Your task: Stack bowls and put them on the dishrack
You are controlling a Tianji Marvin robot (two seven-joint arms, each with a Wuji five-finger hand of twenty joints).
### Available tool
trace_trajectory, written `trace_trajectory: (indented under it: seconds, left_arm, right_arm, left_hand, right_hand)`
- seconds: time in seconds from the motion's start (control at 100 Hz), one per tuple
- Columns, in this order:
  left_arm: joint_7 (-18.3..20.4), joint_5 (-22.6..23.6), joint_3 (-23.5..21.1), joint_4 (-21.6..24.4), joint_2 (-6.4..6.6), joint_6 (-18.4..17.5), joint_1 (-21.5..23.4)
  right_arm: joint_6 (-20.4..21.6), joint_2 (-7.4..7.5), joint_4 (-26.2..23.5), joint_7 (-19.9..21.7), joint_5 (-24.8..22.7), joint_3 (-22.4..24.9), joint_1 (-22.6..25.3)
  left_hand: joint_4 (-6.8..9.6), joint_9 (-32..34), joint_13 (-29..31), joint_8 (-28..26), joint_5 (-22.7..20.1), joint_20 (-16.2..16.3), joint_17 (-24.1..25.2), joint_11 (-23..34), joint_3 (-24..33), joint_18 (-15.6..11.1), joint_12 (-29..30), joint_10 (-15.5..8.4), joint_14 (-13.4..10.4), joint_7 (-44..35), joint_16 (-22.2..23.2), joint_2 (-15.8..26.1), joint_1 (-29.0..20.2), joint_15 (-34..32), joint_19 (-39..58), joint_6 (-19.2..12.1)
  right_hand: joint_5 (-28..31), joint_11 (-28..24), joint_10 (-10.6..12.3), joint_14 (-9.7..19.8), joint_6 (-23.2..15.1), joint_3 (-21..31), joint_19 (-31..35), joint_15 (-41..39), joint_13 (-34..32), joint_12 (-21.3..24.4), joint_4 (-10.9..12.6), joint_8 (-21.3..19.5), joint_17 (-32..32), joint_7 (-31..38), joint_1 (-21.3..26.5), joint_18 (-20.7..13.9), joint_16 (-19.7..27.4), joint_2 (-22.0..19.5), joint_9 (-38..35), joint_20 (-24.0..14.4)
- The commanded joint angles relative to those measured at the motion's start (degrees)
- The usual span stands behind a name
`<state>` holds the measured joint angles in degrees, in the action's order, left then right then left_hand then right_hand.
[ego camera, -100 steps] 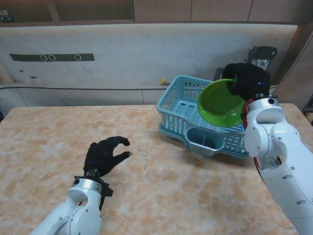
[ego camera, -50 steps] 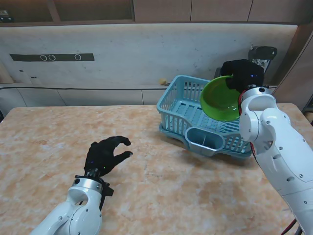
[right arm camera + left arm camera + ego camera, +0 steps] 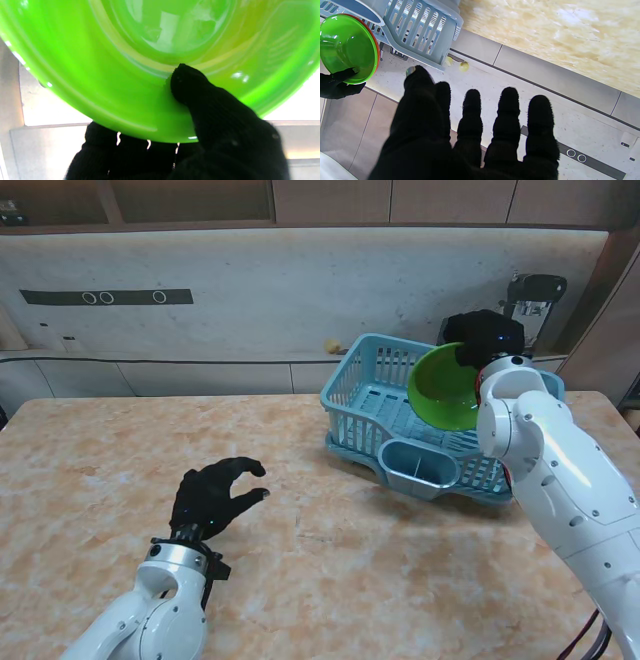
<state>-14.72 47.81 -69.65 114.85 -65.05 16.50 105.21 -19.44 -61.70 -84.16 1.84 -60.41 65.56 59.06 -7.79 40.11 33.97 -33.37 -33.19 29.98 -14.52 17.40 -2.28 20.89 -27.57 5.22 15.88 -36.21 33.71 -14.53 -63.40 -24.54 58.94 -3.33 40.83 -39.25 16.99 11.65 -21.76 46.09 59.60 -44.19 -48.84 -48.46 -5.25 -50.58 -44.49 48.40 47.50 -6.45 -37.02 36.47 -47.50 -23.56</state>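
Fingers of the right hand [image 3: 482, 333] pinch the rim of the green bowl [image 3: 446, 386]. In the right wrist view the thumb [image 3: 190, 85] presses inside the bowl and the other fingers [image 3: 130, 150] press on the outside. The left wrist view shows an orange edge [image 3: 378, 51] just behind the green rim, so there is likely a second bowl nested under the green one. The stack tips on its side, with its open mouth turned toward the left edge of the table [image 3: 120, 470].

The bowls hang over the dishrack [image 3: 372, 395], near the rack's middle. The pictures do not show whether they touch it. The rack sits by the far right edge of the table.

The left hand [image 3: 213, 496] hovers above the table's near left part. Its fingers [image 3: 472, 117] are spread and hold nothing.

What could go wrong? The grip is only on one bit of rim, and the bowls look smooth and shiny. They could slip out of the pinch and drop hard into the rack. Because the stack is tipped, the orange bowl might slide away from the green one. If the hand lets go while the bowls lean, they could roll over the rack's wall onto the table. The bowl could also bump the rack's wall and push the light rack along the table.
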Motion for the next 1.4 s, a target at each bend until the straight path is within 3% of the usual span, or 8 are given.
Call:
trace_trajectory:
  seconds: [0.0, 0.6, 1.1, 1.39]
  left_arm:
    - [0.63, -0.19, 0.02, 0.02, -0.19, -0.22, 0.29]
    - [0.85, -0.66, 0.36, -0.4, -0.19, -0.49, -0.17]
    - [0.57, -0.63, 0.33, -0.46, -0.22, -0.69, -0.13]
    - [0.39, -0.64, 0.3, -0.44, -0.25, -0.71, -0.07]
  right_arm:
    - [-0.2, -0.47, 0.6, 0.81, 0.06, -0.56, -0.67]
    - [-2.23, -0.59, 6.57, 2.36, 3.51, -5.47, -3.28]
    - [-2.46, -0.6, 10.68, 4.13, 5.79, -9.65, -5.75]
    - [-2.57, -0.34, 12.13, 6.82, 6.04, -12.42, -7.51]
  left_hand:
    - [1.49, 0.6, 0.35, -1.5, -1.18, 0.7, 0.42, -0.17, -1.01, 0.55, -0.45, -0.27, 0.38, -0.46, 0.61, 2.05, -0.91, -0.08, 0.77, -1.45]
    - [1.49, 0.57, 0.29, -1.52, -1.22, 0.68, 0.52, -0.23, -1.01, 0.58, -0.42, -0.18, 0.39, -0.43, 0.57, 2.09, -0.89, -0.01, 0.71, -1.43]
    - [1.48, 0.57, 0.32, -1.54, -1.25, 0.68, 0.5, -0.26, -1.04, 0.52, -0.41, -0.24, 0.35, -0.38, 0.58, 2.16, -0.8, -0.01, 0.72, -1.49]
    - [1.48, 0.54, 0.31, -1.55, -1.27, 0.66, 0.53, -0.29, -1.03, 0.51, -0.4, -0.18, 0.37, -0.4, 0.57, 2.23, -0.76, 0.0, 0.67, -1.37]
  right_hand:
    - [3.65, 0.65, -0.07, 2.15, -3.43, 4.4, -0.14, -0.6, -0.07, 0.78, 1.84, -0.07, 0.29, 4.3, 6.59, -1.77, -2.46, -10.92, 1.88, -0.27]
    - [3.26, 3.0, -0.8, 1.24, -2.02, 2.34, -3.01, 2.41, 0.47, 2.13, 2.18, 3.7, 0.97, 1.18, 6.02, -0.53, -1.28, -11.42, 2.13, -3.27]
    - [2.81, 6.09, -1.36, 0.08, -1.45, 1.03, -5.23, 6.96, 1.12, 4.15, 2.7, 5.44, 3.05, -0.7, 5.28, 0.97, 0.69, -12.3, 2.16, -3.53]
    - [1.57, 11.08, -2.27, -1.19, -1.16, -1.47, -7.61, 13.81, 2.86, 7.37, 3.6, 10.92, 6.88, -4.29, 4.0, 2.66, 3.08, -13.49, 1.57, -2.81]
